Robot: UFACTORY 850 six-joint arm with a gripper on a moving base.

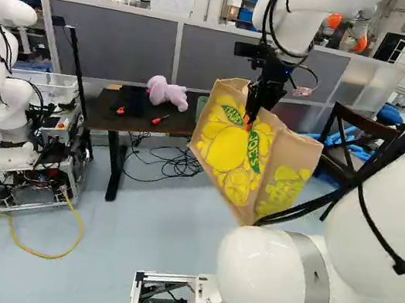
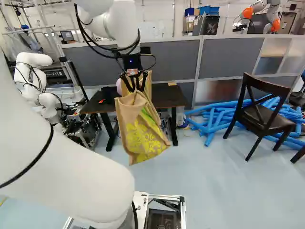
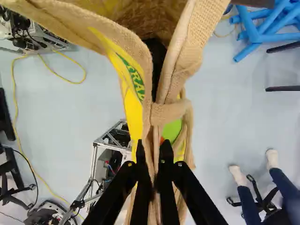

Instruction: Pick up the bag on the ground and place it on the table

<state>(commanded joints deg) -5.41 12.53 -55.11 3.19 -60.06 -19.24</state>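
As the tan bag [image 1: 225, 155] hangs tilted above the floor [image 1: 133, 233], the gripper [image 2: 135, 88] pinches its fabric between both fingers. The dark table [image 2: 169, 97] stands beyond.

One bag [image 1: 227, 152], one end effector [image 2: 135, 88], one dark table [image 2: 167, 97], one plush toy [image 1: 167, 93], at least one chair [image 2: 267, 119]

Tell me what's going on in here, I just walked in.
A robot arm is holding a burlap bag by its upper edge, the jaws shut on the cloth. The bag hangs tilted above the floor, in front of a table with a plush toy on it. It isn't on the table yet.
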